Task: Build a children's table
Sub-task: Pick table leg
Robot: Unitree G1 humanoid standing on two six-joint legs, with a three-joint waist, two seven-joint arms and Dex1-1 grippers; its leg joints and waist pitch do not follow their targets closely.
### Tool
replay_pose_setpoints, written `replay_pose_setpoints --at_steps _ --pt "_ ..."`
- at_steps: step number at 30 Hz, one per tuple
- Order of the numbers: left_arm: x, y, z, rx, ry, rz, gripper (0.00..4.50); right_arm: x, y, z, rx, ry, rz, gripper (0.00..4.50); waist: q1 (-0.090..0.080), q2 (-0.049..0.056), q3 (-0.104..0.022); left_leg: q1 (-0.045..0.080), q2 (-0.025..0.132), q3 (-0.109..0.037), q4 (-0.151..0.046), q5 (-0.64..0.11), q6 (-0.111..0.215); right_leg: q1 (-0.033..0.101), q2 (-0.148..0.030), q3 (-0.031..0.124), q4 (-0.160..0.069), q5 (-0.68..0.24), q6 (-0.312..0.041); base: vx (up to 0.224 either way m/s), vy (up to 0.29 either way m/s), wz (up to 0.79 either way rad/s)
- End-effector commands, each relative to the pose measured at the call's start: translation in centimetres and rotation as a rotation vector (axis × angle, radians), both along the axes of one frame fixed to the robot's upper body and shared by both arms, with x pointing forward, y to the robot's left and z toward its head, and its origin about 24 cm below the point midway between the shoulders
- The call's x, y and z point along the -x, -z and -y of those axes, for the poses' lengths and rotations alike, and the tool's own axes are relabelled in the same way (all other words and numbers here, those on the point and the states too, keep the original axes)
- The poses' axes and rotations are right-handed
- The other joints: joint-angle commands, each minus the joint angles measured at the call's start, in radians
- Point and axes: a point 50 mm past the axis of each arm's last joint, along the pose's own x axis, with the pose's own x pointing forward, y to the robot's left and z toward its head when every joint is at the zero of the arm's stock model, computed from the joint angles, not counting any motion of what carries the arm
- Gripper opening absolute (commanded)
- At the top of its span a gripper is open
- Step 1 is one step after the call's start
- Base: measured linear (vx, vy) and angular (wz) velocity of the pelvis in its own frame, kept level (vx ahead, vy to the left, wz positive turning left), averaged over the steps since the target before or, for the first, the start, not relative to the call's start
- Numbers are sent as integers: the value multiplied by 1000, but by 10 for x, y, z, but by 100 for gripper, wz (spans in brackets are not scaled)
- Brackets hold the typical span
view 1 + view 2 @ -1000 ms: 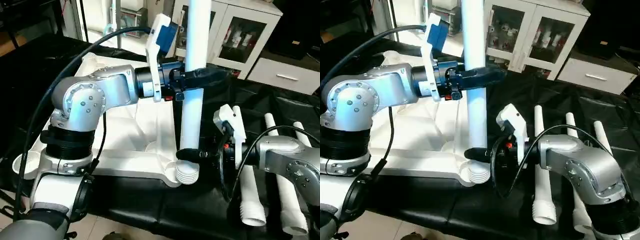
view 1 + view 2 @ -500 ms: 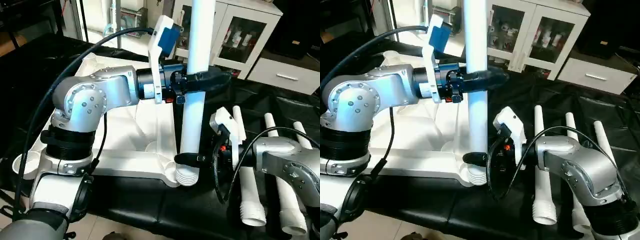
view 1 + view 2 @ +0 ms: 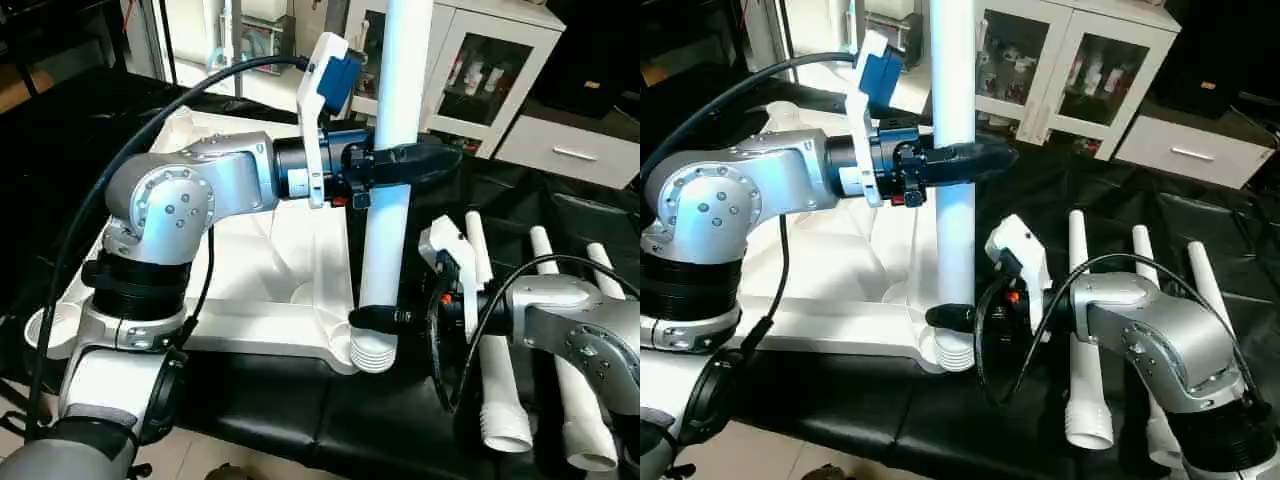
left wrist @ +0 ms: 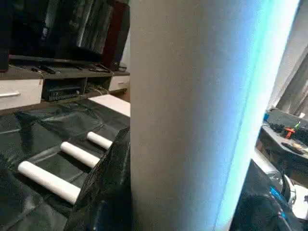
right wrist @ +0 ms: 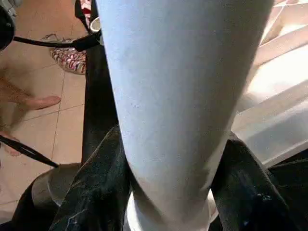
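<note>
White tube leg (image 3: 385, 240) standing upright, long axis vertical, ribbed lower end held in the air by the near right corner of the upturned table top (image 3: 262, 262). Top lying underside-up on the black cloth (image 3: 330, 420).

Left gripper (image 3: 405, 165) reaching in from the left, black fingers clamped around the leg high on its shaft. Right gripper (image 3: 378, 317) coming from the right, fingers closed round the leg just above the ribbed end, nearer the socket of the two.

Judgement: handover under way; right gripper now holding the leg too, so the next move is the left gripper letting go. Any lean risks jamming the ribs.

Three spare legs (image 3: 1080, 330) lying side by side on the cloth beyond the right arm. White glass-door cabinet (image 3: 1070, 70) behind.
</note>
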Motion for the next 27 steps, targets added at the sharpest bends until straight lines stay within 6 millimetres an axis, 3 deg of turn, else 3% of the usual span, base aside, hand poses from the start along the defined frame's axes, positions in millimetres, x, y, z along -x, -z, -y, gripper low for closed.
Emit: replay_pose_setpoints --at_steps 1,2,4,9,10,15,18,19,21,23,24,25,27 --pt "5 -7 6 1 34 38 169 -2 0 4 6 20 -4 188 1 18 -59 7 64 -24 -79 -66 -46 50 -92 54 -65 -77 -204 0 0 0" --pt "3 -7 5 -1 15 36 169 -2 0 4 4 22 -2 188 1 18 -59 7 64 -24 -79 -69 -47 50 -92 54 -65 -80 -204 0 0 0" --pt "3 -7 5 0 23 29 239 -3 -1 4 1 25 2 188 1 21 -59 7 64 -24 -79 -72 -47 51 -93 54 -65 -84 -204 0 0 0" --pt "2 -7 2 7 26 11 247 -5 -4 5 -13 40 18 188 1 19 -59 7 63 -24 -79 -66 -46 51 -92 54 -65 -77 -207 0 0 0" --pt "0 -6 0 5 17 4 274 -6 -7 6 -23 48 27 187 2 25 -59 6 63 -24 -78 -64 -45 51 -92 54 -64 -73 -208 0 0 0" --pt "-2 -2 -6 -8 1 -16 313 -9 -18 9 -55 74 65 187 3 26 -60 5 61 -24 -77 -41 -39 53 -91 54 -59 -44 -218 0 0 0" --pt "-5 -3 -11 -6 -18 -24 327 -11 -26 16 -67 108 101 187 5 36 -59 5 61 -24 -76 -40 -35 54 -92 54 -59 -36 -225 0 0 0" --pt "-5 -3 -11 -6 -18 -24 345 -11 -26 16 -67 108 101 186 4 34 -59 5 60 -23 -76 -42 -33 54 -91 54 -60 -40 -224 0 0 0" --pt "-8 -1 -15 -12 -34 -29 363 -13 -32 22 -77 139 128 186 7 45 -59 6 59 -24 -76 -47 -35 54 -91 54 -60 -42 -226 0 0 0" --pt "-12 1 -22 -13 -74 -32 368 -13 -36 29 -75 163 149 186 7 41 -59 6 59 -23 -76 -48 -33 54 -91 54 -61 -46 -226 0 0 0" --pt "-13 1 -22 -13 -76 -32 368 -13 -36 29 -74 163 150 186 7 48 -59 5 59 -22 -76 -54 -32 55 -89 54 -63 -47 -227 0 0 0" --pt "-15 3 -26 -9 -97 -42 387 -12 -38 33 -65 179 163 186 8 46 -60 4 58 -23 -75 -53 -31 57 -90 54 -61 -45 -228 0 0 0" --pt "-18 11 -46 -12 -165 -60 398 -9 -42 48 -52 248 191 186 10 65 -60 4 58 -25 -75 -61 -32 57 -90 54 -61 -43 -225 0 0 0"
